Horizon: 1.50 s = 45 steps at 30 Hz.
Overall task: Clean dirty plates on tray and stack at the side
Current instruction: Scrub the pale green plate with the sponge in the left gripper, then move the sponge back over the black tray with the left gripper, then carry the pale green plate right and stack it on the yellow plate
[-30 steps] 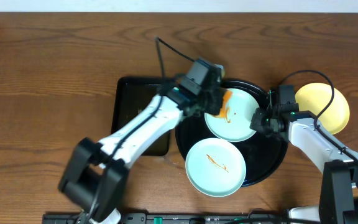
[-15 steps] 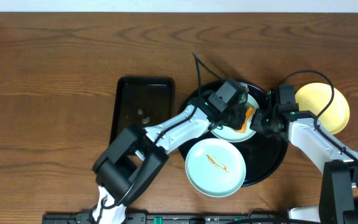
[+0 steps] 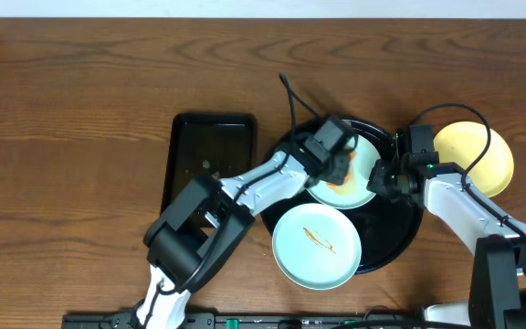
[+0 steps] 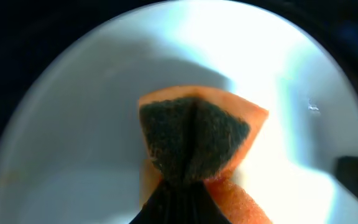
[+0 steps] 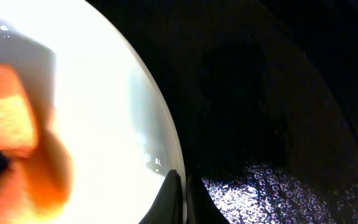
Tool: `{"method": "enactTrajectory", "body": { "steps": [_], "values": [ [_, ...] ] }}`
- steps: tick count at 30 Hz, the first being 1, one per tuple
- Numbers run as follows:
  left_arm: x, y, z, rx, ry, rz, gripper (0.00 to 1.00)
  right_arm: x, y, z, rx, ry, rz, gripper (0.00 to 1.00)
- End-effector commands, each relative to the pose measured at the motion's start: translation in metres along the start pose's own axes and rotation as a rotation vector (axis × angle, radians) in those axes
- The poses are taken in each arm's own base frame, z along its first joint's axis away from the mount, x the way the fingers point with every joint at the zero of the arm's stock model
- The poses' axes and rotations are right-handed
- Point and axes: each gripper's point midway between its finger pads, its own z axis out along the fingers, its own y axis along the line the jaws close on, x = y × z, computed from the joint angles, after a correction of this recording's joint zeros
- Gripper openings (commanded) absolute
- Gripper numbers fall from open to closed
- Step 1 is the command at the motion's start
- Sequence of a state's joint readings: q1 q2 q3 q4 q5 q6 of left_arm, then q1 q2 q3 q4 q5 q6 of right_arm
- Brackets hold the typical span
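Three plates show; the wiping step is in hand on the rear plate (image 3: 363,178), which lies in the tray (image 3: 400,233) toward the table's right edge; the left gripper (image 3: 339,166) is clamped on a folded orange sponge (image 4: 194,140) pressed to that plate's pale face; the right gripper (image 5: 180,196), nearly closed, seems to pinch its right rim, though glare blurs the contact; the next move likely calls for sweeping the sponge across the face while the rim is steadied. The front plate (image 3: 318,245) carries an orange streak and overhangs the tray's front rim; the yellow plate (image 3: 478,155) sits outside the tray, nearer the right edge.
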State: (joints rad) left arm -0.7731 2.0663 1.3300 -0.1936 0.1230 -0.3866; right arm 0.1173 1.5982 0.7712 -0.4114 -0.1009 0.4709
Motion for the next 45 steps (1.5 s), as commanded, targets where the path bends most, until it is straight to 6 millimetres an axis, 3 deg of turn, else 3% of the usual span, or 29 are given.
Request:
{"method": "enactTrajectory", "body": {
  "steps": [1,7,13,17,19,21,26,31,38,45],
  "values": [
    [0.002,0.048,0.001,-0.132,0.029,-0.020,0.08,0.001,0.007,0.000,-0.014,0.010,-0.007,0.01],
    [0.006,0.040,-0.024,-0.037,0.094,0.028,0.08,0.002,0.007,0.000,-0.013,0.012,-0.007,0.01],
    [-0.040,0.019,-0.097,0.014,-0.079,0.054,0.08,0.002,0.007,0.000,-0.013,0.011,-0.007,0.01],
    [-0.059,0.028,-0.137,0.012,-0.158,0.026,0.08,0.001,0.007,0.000,-0.010,0.009,-0.008,0.01],
    [-0.059,0.041,-0.146,-0.007,-0.152,0.001,0.08,0.001,0.007,0.000,-0.010,0.007,-0.008,0.01],
    [-0.048,0.072,-0.149,-0.060,-0.092,-0.063,0.08,-0.004,0.009,-0.001,-0.022,-0.013,-0.026,0.01],
    [-0.023,0.121,-0.151,-0.145,0.027,-0.172,0.08,-0.023,0.021,-0.006,-0.063,-0.096,-0.140,0.01],
    [-0.009,0.161,-0.158,-0.201,0.084,-0.272,0.08,-0.047,0.036,-0.033,-0.107,-0.228,-0.241,0.01],
    [0.005,0.200,-0.158,-0.255,0.100,-0.360,0.08,-0.072,0.043,-0.086,-0.071,-0.423,-0.440,0.01],
    [0.013,0.210,-0.157,-0.266,0.112,-0.384,0.08,-0.087,0.050,-0.131,0.005,-0.599,-0.526,0.01]
  ]
}}
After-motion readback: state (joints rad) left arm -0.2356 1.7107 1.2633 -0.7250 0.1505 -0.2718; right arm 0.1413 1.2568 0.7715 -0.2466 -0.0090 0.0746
